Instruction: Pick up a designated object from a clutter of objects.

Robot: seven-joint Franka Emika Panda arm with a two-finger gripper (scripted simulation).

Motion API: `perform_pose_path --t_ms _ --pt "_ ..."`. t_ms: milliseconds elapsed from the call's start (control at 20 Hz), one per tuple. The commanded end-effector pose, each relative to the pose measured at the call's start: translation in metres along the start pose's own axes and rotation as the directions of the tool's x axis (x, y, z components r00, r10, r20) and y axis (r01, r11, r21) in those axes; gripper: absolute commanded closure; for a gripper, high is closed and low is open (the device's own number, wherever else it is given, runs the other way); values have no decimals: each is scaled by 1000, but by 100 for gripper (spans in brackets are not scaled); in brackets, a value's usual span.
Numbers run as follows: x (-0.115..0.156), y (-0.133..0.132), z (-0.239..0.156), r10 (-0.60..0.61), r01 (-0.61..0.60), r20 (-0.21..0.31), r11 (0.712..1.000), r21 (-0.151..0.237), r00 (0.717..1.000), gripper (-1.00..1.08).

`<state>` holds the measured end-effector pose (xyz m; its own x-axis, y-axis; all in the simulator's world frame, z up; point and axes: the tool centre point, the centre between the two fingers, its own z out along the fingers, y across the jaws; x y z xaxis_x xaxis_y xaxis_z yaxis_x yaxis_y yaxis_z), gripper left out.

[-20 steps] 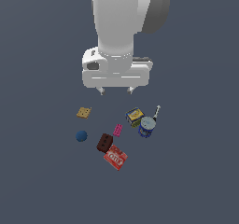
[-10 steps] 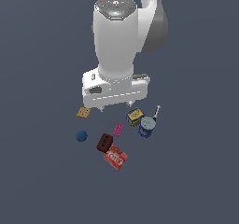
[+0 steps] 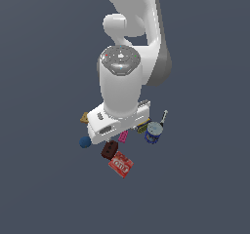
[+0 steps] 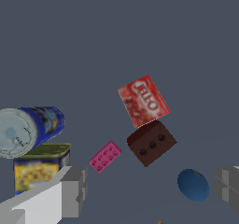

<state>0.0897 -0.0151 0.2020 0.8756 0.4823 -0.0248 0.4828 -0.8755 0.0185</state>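
The flat red box with white lettering [image 4: 143,101] lies on the grey floor, touching or nearly touching the dark brown block with holes [image 4: 151,142]. In the exterior view the red box [image 3: 120,164] is the nearest item, just in front of the brown block [image 3: 109,149]. My gripper [image 4: 150,186] is open and empty, its grey fingers [image 4: 70,192] spread wide above the clutter. The brown block and the pink piece [image 4: 105,156] lie between the fingers and the red box. In the exterior view the white hand [image 3: 117,123] hangs over the clutter's middle and hides the fingers.
A blue ball [image 4: 193,185] lies near one finger. A blue can [image 4: 30,129] stands upright by a yellow-blue box [image 4: 39,167]. In the exterior view a thin marker [image 3: 164,117] lies beyond the can [image 3: 154,132], and a tan cracker [image 3: 84,117] peeks out behind the hand.
The arm has come down toward the clutter and the hand has tilted. It now covers the yellow-blue box and part of the cracker in the exterior view. The objects have not moved.
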Motion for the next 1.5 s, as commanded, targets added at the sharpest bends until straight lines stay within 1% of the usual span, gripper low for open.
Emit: perform_pose_path --t_ms 0,200,400,700,1050,1450 --pt "10 5 17 -69 69 -3 998 0 998 -92" --pt "24 13 46 -175 175 -8 985 2 985 -92" --pt "35 19 74 -269 269 -14 963 4 963 -92" --pt "46 24 105 -367 367 -24 930 6 930 -92" --pt "51 27 124 -422 422 -30 906 6 906 -92" --pt "51 27 132 -424 424 -29 906 7 905 -92"
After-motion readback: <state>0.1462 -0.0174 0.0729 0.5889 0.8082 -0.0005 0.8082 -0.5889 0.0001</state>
